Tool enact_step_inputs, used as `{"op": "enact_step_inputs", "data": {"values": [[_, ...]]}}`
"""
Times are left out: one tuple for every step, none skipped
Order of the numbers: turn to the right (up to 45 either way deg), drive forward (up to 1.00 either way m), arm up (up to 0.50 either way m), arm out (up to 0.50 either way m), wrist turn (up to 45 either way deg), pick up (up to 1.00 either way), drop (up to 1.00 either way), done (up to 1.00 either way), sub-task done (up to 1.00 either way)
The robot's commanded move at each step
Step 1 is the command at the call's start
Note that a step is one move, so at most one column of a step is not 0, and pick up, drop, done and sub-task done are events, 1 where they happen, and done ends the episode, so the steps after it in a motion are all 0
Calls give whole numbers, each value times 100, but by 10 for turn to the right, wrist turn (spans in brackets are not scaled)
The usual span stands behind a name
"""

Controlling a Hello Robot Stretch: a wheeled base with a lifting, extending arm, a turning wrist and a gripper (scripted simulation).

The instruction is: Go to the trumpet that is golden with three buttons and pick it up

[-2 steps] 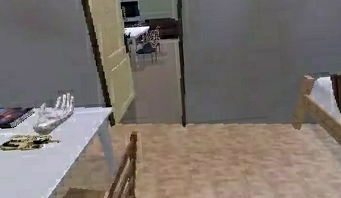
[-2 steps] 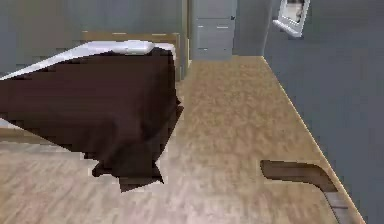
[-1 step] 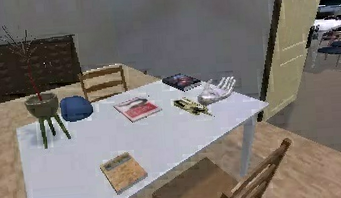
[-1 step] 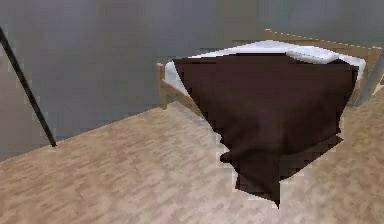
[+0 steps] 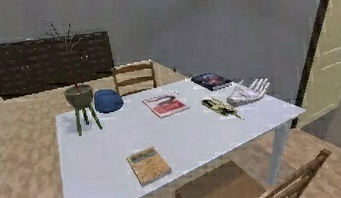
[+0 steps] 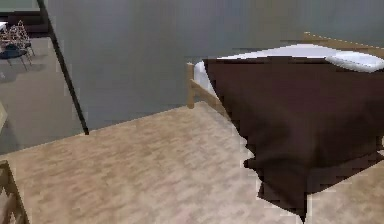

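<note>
Wood-floored room, grey walls. White table ahead, with wooden chairs at its far and near sides. Slim golden thing lies near the table's right end, just beside a white hand sculpture; too small to confirm as the trumpet. Also on the table: dark book, red magazine, blue hat, potted twigs, brown book. Arm side view: bed with brown cover. Gripper's state: cannot tell.
</note>
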Motion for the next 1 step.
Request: {"op": "enact_step_inputs", "data": {"values": [[0, 30, 0, 0, 0, 0, 0, 0, 0]]}}
